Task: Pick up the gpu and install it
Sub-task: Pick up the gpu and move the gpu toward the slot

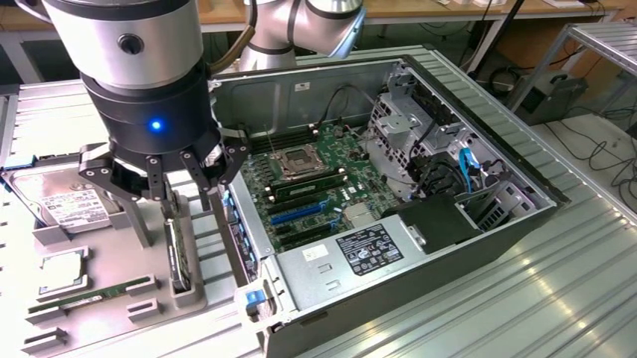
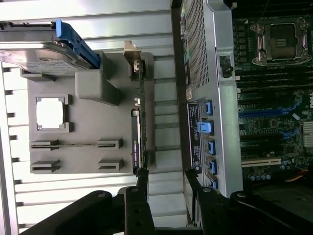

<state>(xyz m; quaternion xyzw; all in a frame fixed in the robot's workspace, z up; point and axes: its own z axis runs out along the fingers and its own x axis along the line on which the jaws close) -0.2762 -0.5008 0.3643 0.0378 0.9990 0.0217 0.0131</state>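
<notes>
1. Directly above the grey holder tray (image 1: 100,327) hung the end effector (image 1: 164,200), its fingers (image 1: 154,183) spread apart and gripping nothing.
2. The gpu (image 1: 177,257) stood on its long edge in a slot along the tray's side nearest the computer case (image 1: 518,216), not yet lifted.
3. Wrist view: the end effector (image 2: 166,178) was wide apart, with one dark finger lined up with the near end of the gpu (image 2: 138,147) and the other toward the case wall (image 2: 217,122). Contact with the card could not be judged.
4. The card's silver bracket (image 2: 133,61) sat at the far end from the fingers, close to the hard drive (image 2: 39,56).
5. Same tray also held a processor chip (image 1: 62,268) and a green RAM stick (image 1: 89,296).
6. The case lay open on its side on the ribbed metal worktop (image 1: 538,298), motherboard (image 1: 318,183) exposed.
</notes>
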